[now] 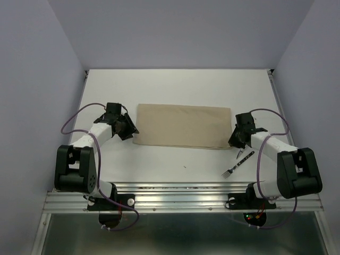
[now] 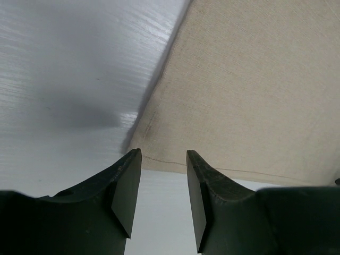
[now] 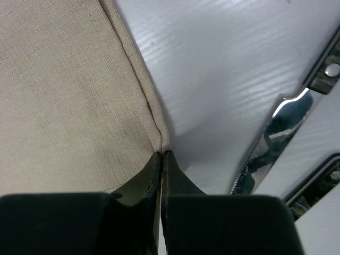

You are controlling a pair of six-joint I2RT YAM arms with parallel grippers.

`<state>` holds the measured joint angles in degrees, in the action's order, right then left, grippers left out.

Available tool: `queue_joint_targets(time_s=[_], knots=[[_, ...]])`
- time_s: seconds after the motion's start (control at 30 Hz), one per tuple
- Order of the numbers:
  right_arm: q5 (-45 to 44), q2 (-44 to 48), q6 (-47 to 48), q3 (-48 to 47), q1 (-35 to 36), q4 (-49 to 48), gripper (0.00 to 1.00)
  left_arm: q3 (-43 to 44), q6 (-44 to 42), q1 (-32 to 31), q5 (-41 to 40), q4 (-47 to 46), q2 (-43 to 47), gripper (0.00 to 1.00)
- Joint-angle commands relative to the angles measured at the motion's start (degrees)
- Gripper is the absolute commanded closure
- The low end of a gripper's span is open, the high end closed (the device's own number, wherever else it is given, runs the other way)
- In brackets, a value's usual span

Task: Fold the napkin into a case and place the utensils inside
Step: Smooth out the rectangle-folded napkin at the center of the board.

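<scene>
The napkin [image 1: 183,126] lies folded into a wide beige rectangle mid-table. It also shows in the left wrist view [image 2: 255,79] and the right wrist view [image 3: 64,95]. My left gripper [image 1: 129,130] is open and empty, its jaws [image 2: 163,154] just short of the napkin's near left corner. My right gripper [image 1: 234,142] is shut on the napkin's near right corner [image 3: 162,153]. The fork [image 1: 237,163] lies on the table just near-right of that corner. The knife's serrated silver blade [image 3: 268,143] lies right of my right fingers and is mostly hidden from above.
The metal rail [image 1: 180,188] runs along the table's near edge behind the arm bases. White table surface [image 1: 180,87] lies beyond the napkin, with walls on three sides.
</scene>
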<state>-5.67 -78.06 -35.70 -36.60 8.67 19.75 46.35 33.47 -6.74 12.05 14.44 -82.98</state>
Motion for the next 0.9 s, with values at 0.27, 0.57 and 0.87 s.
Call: queue_joint_targets(time_s=[0.27, 0.57, 0.87], knots=[[-1.96, -4.65, 2.74, -4.79, 4.17, -0.86, 0.63, 7.17, -0.16, -2.83, 1.92, -0.72, -1.56, 0.50], [4.16, -8.67, 0.90, -18.58, 6.01, -3.22, 0.56, 25.97, -0.43, -8.72, 4.11, -1.69, -15.71, 0.59], [10.15, -32.83, 0.55, -47.66, 13.57, -3.31, 0.82, 43.90, 0.19, -11.71, 8.16, -2.22, -31.88, 0.68]])
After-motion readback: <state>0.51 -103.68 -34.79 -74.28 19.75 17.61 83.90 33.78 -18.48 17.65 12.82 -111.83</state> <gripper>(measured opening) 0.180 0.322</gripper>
